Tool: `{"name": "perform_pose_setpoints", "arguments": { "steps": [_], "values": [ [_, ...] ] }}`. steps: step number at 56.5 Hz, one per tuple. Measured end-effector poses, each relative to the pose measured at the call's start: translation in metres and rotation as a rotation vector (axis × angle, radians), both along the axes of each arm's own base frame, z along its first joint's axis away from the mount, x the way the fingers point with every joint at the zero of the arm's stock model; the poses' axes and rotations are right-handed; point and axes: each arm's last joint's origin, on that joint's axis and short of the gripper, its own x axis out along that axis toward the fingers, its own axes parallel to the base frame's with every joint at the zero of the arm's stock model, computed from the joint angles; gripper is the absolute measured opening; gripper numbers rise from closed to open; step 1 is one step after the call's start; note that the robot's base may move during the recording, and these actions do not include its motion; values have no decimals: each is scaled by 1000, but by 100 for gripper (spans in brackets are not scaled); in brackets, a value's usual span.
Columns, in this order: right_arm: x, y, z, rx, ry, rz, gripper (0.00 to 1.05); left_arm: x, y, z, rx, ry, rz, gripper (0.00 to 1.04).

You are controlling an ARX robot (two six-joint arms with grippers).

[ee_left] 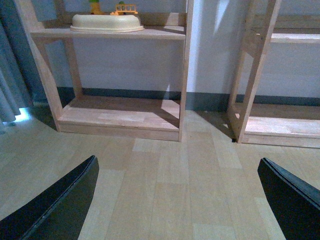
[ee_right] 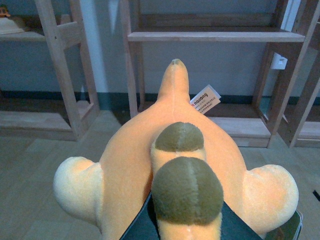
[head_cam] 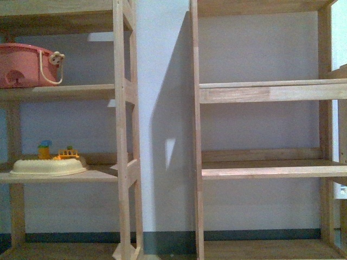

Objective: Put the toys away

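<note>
In the right wrist view my right gripper (ee_right: 185, 227) is shut on the plush toy (ee_right: 130, 170). The toy is yellow-orange with pale rounded limbs, olive-brown patches, a pointed tip and a white tag (ee_right: 205, 100). It fills most of that view and hangs above the floor in front of the wooden shelves (ee_right: 215, 36). In the left wrist view my left gripper (ee_left: 177, 200) is open and empty, its black fingers (ee_left: 55, 205) wide apart over the wood-look floor. Neither gripper shows in the front view.
Two wooden shelf units stand against the wall, left (head_cam: 124, 135) and right (head_cam: 271, 92). The left unit holds a pink basket (head_cam: 24, 65) on an upper shelf and a cream tray with small toys (head_cam: 49, 165) below. A grey curtain (ee_left: 10, 95) hangs at the left.
</note>
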Motion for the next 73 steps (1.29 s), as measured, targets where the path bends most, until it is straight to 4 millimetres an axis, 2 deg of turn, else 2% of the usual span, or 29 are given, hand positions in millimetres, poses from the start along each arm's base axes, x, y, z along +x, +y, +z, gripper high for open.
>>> {"name": "perform_pose_setpoints", "arguments": {
  "steps": [73],
  "values": [
    [0, 0, 0, 0, 0, 0, 7, 0, 0, 0, 0, 0, 0, 98]
  ]
}}
